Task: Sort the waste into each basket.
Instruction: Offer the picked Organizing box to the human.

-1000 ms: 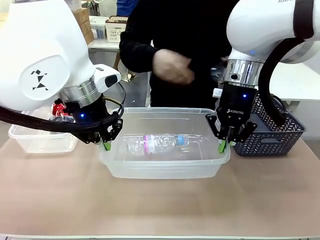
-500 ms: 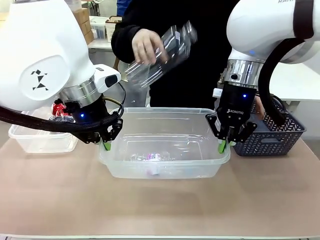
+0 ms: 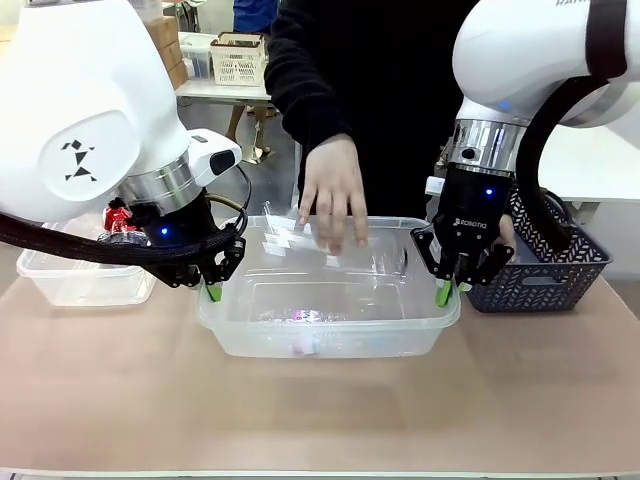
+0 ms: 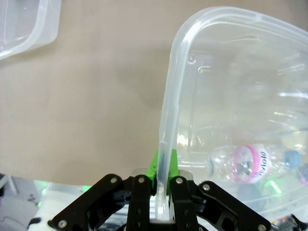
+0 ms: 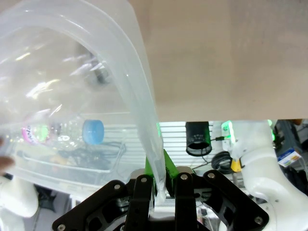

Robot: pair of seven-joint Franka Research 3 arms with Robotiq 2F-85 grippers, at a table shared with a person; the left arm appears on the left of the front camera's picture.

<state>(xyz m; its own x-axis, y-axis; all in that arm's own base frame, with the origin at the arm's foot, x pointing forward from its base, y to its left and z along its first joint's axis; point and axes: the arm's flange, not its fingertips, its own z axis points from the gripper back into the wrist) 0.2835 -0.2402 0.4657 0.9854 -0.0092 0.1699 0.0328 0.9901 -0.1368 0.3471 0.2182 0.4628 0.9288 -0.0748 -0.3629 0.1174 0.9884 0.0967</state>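
The left gripper (image 4: 162, 180) is clamped on the rim of the clear tub (image 4: 175, 96). Inside lies a plastic bottle (image 4: 250, 161) with a pink label and blue cap. Another tub's corner (image 4: 29, 24) sits well apart on the worktop (image 4: 96, 110)

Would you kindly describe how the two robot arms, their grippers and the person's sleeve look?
Both arms are glossy white with silver wrist rings, blue lights and black cables. The left arm carries a black geometric mark. The left gripper and right gripper are black with green pads; the right one reads ROBOTIQ. The person's sleeve is black and long.
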